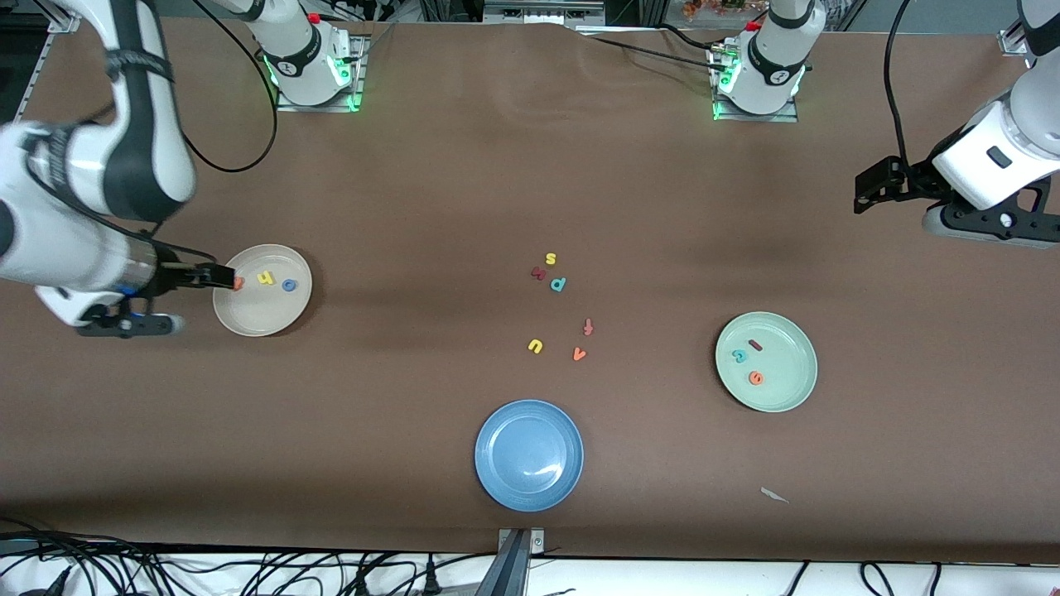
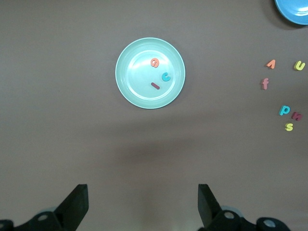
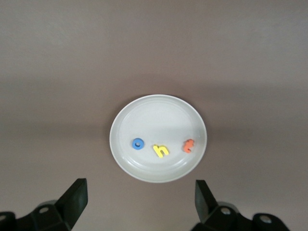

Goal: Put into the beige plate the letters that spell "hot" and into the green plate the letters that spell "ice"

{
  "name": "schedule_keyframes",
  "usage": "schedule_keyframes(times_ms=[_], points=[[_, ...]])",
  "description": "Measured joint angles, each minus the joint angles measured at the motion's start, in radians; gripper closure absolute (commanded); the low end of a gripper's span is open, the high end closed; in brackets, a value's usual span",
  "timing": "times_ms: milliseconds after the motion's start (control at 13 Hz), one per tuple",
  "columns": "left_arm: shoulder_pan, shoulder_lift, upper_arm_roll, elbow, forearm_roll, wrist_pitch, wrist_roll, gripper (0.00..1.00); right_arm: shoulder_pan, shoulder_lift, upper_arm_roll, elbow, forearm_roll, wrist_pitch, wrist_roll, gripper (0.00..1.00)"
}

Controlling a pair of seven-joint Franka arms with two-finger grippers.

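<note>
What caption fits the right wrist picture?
Open right pincer above round beige plate holding blue ring "o", yellow "h", orange "t".

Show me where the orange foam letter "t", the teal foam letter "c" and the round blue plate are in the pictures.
orange foam letter "t" (image 3: 188, 145): right wrist view, middle of its stem.
teal foam letter "c" (image 2: 166, 76): left wrist view, on its curve.
round blue plate (image 1: 529, 454): front view, bare middle of the plate.

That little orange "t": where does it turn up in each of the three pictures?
Front view: the orange "t" lies in the beige plate, at its rim under the right gripper.
Left wrist view: not in it.
Right wrist view: the orange "t" lies in the plate.
Shared landmark: the beige plate, with the yellow "h" and blue "o".
</note>
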Motion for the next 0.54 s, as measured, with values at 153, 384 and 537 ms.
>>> schedule_keyframes(times_ms=[153,384,537], points=[[0.000,-0.003,0.000,0.011,0.000,0.001,-0.001,0.00,0.001,-0.002,-0.010,0.097,0.000,-0.073,0.004,0.01],[-0.002,-0.005,-0.001,0.017,0.000,0.002,-0.027,0.00,0.000,-0.001,-0.033,0.135,0.000,-0.090,0.010,0.01],[-0.004,-0.005,-0.005,0.017,0.000,0.002,-0.050,0.00,-0.005,0.003,-0.031,0.135,0.000,-0.090,0.031,0.01]])
